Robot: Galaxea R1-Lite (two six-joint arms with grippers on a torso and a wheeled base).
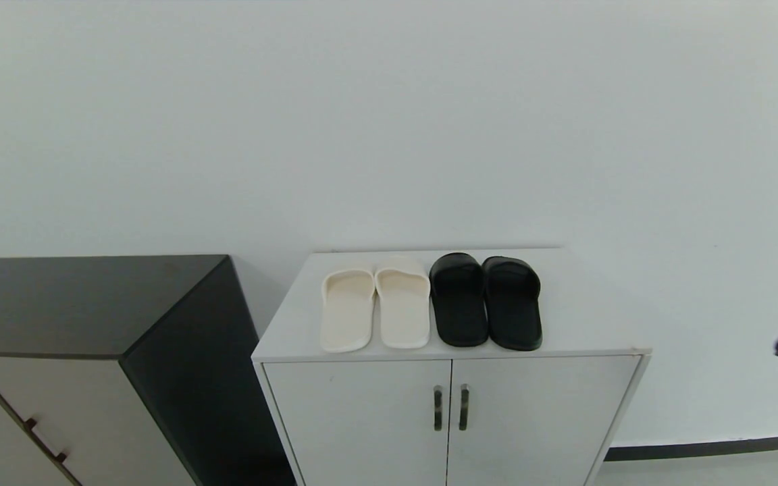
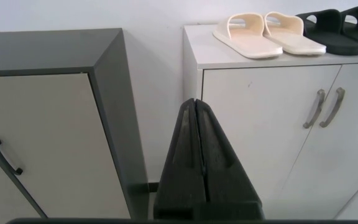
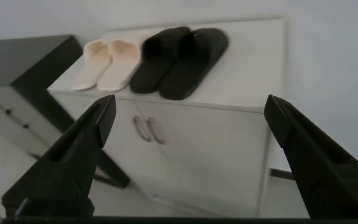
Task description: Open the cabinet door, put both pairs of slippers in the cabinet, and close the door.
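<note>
Head view, from the left: a dark cabinet (image 1: 92, 304) with a pale front stands against the wall (image 1: 389, 135), its near corner angled toward the white cabinet (image 1: 585, 317). The left wrist view shows a narrow strip of wall between the two, so they stand just beside each other, not touching.

Both doors of the white cabinet are closed. The left door (image 1: 355, 425) and right door (image 1: 537, 418) meet at a centre seam, with the two upright handles (image 1: 437, 408) just beside it.

On the top lie the cream slippers (image 1: 375, 307), side by side and touching. The black slippers (image 1: 487, 300) lie just beside them, also touching each other. All four point their toes to the wall, heels close to the front edge. A narrow bare margin lies left of the cream pair, and a wider bare stretch runs from the black pair to the right edge. Right of the white cabinet, open wall runs down to a dark baseboard (image 1: 699, 447).

The left gripper (image 2: 195, 102) is in front of the gap between the two cabinets, its fingers (image 2: 182, 155) pressed flat together with nothing between them. The right gripper (image 3: 190, 102) is off the white cabinet's right front corner, looking down on the top. Its fingers (image 3: 73, 162) are spread wide and empty — well apart from slippers and doors.
</note>
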